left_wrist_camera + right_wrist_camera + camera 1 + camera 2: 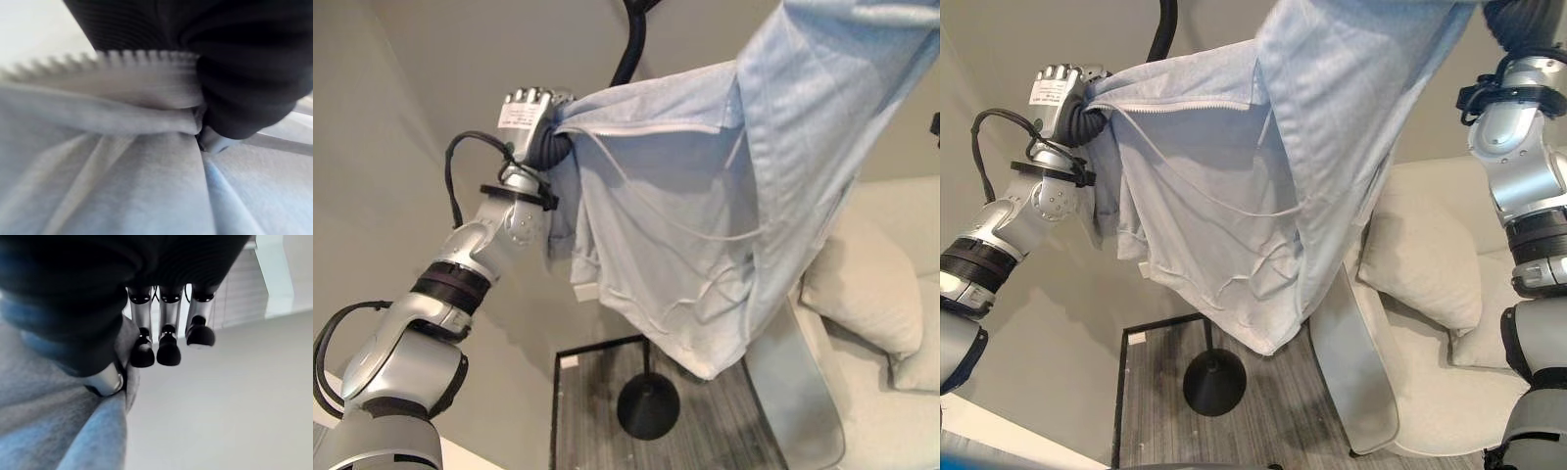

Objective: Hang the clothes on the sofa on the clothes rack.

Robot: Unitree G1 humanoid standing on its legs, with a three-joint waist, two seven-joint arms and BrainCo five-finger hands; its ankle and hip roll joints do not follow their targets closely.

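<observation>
Holding the pale blue garment (705, 196) high in the air, the robot has it stretched between both raised arms, well clear of the cream sofa (1430, 392) and its cushion (1425, 264) below. The left hand (530, 110) is clenched on a bunched edge near the zip; its wrist view shows cloth gathered tight under the dark cover. The right hand (166, 340) is up at the other end of the spread, with cloth pinched between its thumb and the side of the hand, while the dark-tipped fingers (168, 352) hang partly bent and free of it. That looks to me the weaker hold, and if that end slides out, the whole weight would swing onto the left hand and the garment would drop in a heap towards the floor. The rack's black curved top (631, 49) shows just behind the cloth and its round base (648, 406) stands on the grey floor (1263, 421) beneath the hanging hem. I cannot tell whether any part of the garment is already over the hook. The loose drawstring (656, 211) and the low hem could snag the pole, and a pull sideways might tip so slim a stand.
</observation>
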